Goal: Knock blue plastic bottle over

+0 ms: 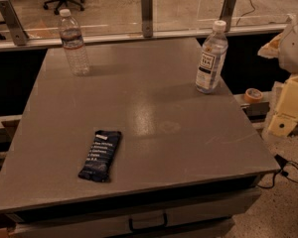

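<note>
The blue plastic bottle stands upright near the far right corner of the grey table. It is clear, with a white cap and a white label with a dark block. Part of my arm, white and cream, shows at the right edge of the view, to the right of the table and apart from the bottle. My gripper itself is partly in view.
A ribbed clear bottle stands upright at the far left of the table. A dark snack bar wrapper lies flat near the front left. A roll of tape sits on a ledge right of the table. A glass barrier runs behind the table.
</note>
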Robot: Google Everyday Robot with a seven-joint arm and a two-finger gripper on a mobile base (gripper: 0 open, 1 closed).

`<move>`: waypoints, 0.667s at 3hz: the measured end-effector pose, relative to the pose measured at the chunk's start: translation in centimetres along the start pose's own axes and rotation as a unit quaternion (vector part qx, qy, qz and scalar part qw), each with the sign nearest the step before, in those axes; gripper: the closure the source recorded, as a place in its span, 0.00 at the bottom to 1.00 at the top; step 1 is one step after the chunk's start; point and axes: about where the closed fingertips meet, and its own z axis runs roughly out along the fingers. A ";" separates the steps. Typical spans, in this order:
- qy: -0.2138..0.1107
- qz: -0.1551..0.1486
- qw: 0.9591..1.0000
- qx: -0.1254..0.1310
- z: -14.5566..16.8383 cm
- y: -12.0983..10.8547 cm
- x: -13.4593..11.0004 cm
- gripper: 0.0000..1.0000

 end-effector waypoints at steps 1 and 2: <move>-0.002 0.000 1.000 0.003 -0.1 -0.1 0.0 0.00; -0.023 0.021 0.999 0.012 1.4 -2.9 1.5 0.00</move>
